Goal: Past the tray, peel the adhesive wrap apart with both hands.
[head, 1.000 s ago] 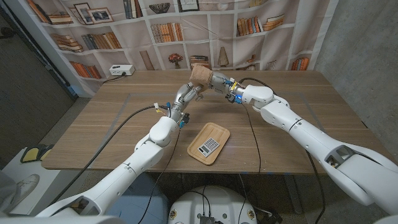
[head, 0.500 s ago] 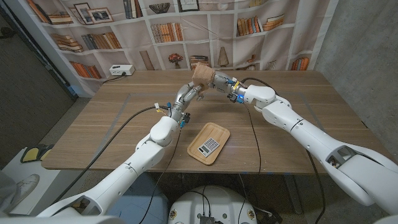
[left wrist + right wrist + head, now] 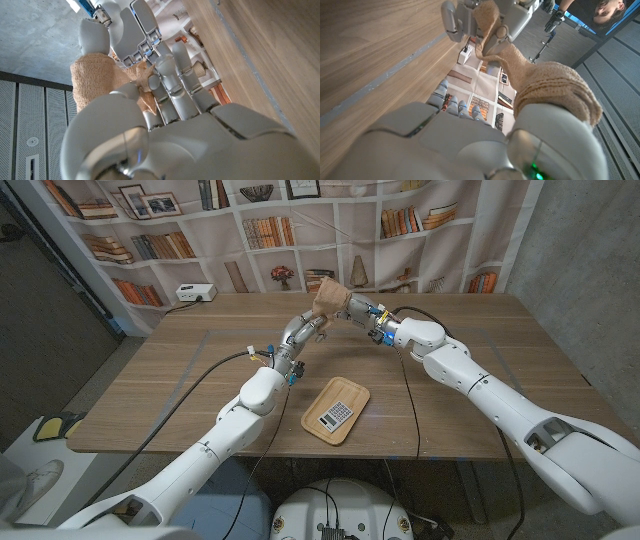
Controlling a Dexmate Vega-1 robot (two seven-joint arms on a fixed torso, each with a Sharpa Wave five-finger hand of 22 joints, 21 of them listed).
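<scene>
I have both arms stretched out over the far half of the wooden table (image 3: 180, 370), the hands meeting in the air beyond the wooden tray (image 3: 336, 410). My left hand (image 3: 306, 326) reaches up from below, fingers (image 3: 172, 80) closed on a loose end of the tan adhesive wrap (image 3: 328, 298). My right hand (image 3: 362, 311) comes in from the side and is open, the bunched roll against its thumb in the right wrist view. So each hand touches one part of the wrap, which hangs well above the table, past the tray and in front of the bookshelf backdrop (image 3: 300, 220).

In the head view the wrap hides most of where the fingers meet it, and I cannot tell how far the layers have parted. The tray carries a small white calculator-like item (image 3: 337, 414), too small to name surely. A person (image 3: 600, 7) is cut off at the edge of the right wrist view.

Compared with a second ago, the wrap and my right hand sit slightly further to the right; the tray has not moved.
</scene>
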